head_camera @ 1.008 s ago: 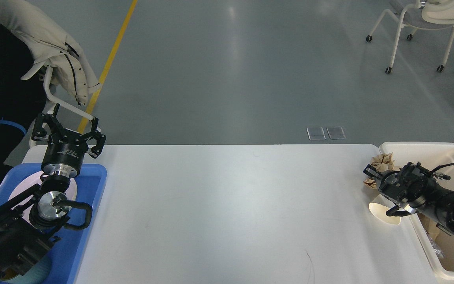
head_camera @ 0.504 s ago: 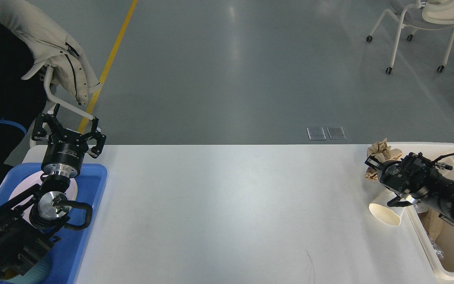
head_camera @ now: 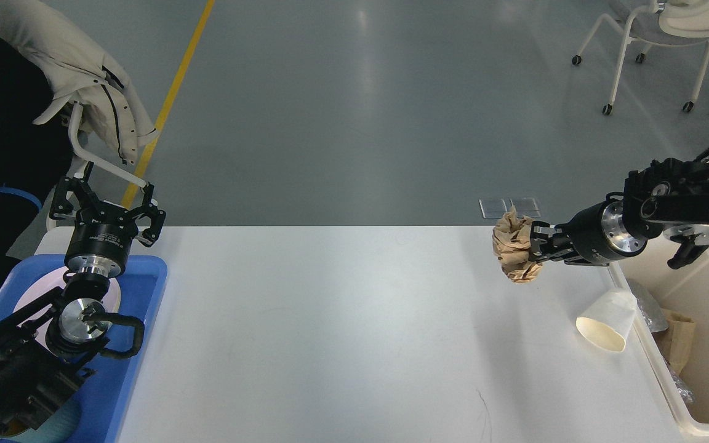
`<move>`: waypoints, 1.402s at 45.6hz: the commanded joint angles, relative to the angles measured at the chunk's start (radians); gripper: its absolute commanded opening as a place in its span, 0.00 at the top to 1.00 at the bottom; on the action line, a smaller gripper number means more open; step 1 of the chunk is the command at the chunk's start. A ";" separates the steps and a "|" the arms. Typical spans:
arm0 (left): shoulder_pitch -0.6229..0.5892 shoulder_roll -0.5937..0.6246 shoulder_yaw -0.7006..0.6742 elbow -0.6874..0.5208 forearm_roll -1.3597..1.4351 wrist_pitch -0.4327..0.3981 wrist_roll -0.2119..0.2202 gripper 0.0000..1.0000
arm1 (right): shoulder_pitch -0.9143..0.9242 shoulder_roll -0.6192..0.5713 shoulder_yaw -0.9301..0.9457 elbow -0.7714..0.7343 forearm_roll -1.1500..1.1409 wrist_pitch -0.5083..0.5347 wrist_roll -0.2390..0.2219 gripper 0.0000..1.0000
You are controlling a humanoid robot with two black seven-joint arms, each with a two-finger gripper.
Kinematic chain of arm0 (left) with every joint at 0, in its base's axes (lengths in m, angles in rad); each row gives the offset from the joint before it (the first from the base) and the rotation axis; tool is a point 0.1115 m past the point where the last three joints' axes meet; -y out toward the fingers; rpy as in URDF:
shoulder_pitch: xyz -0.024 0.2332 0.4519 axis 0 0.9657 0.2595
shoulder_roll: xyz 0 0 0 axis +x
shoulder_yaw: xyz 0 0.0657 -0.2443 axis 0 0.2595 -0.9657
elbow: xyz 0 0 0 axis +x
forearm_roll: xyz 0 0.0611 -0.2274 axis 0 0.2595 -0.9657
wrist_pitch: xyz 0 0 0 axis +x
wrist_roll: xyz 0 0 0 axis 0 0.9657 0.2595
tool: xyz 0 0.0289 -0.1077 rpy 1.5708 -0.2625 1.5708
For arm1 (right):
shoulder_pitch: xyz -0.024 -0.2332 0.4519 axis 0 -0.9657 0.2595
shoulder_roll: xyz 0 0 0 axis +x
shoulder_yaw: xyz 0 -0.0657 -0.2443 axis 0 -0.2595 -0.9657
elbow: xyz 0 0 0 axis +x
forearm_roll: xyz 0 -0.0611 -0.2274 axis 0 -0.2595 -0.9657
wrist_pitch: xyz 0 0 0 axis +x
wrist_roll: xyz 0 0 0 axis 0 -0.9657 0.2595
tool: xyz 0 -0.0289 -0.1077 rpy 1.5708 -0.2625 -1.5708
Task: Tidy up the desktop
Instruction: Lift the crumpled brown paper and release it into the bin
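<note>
The white desktop point(head_camera: 342, 332) fills the lower half of the head view. My right gripper point(head_camera: 530, 246) reaches in from the right, lifted above the far right part of the top, and is shut on a crumpled wad of brown paper point(head_camera: 513, 248). A white paper cup point(head_camera: 605, 320) lies on its side near the right edge, mouth toward me. My left gripper point(head_camera: 106, 202) stands upright over the far left corner, its fingers spread open and holding nothing.
A blue plastic tray point(head_camera: 139, 344) with a white plate point(head_camera: 37, 295) sits on the left end under my left arm. A cream bin point(head_camera: 699, 344) holding scraps stands off the right end. Chairs stand at far left and far right.
My right arm has risen from over the bin's corner and swung left, carrying the brown paper wad out over the desktop. The cup now shows fully. The left arm has not moved.
</note>
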 commanded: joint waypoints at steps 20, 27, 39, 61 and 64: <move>0.000 0.000 0.000 0.000 0.000 0.000 0.000 0.03 | 0.259 0.001 -0.125 0.232 -0.108 0.102 0.005 1.00; 0.000 0.000 0.000 0.000 0.000 0.000 0.000 0.03 | 0.072 0.002 -0.257 0.011 -0.137 -0.001 0.007 1.00; 0.000 0.000 0.000 0.000 0.000 0.000 0.000 0.03 | -0.379 -0.004 -0.368 -0.463 -0.113 -0.240 -0.009 1.00; 0.000 0.000 0.000 0.000 0.000 0.000 0.000 0.03 | -1.098 0.114 -0.241 -1.135 0.331 -0.520 -0.044 0.00; 0.000 -0.001 0.000 0.000 0.000 0.000 0.000 0.03 | -1.149 0.140 -0.239 -1.210 0.337 -0.520 -0.044 0.00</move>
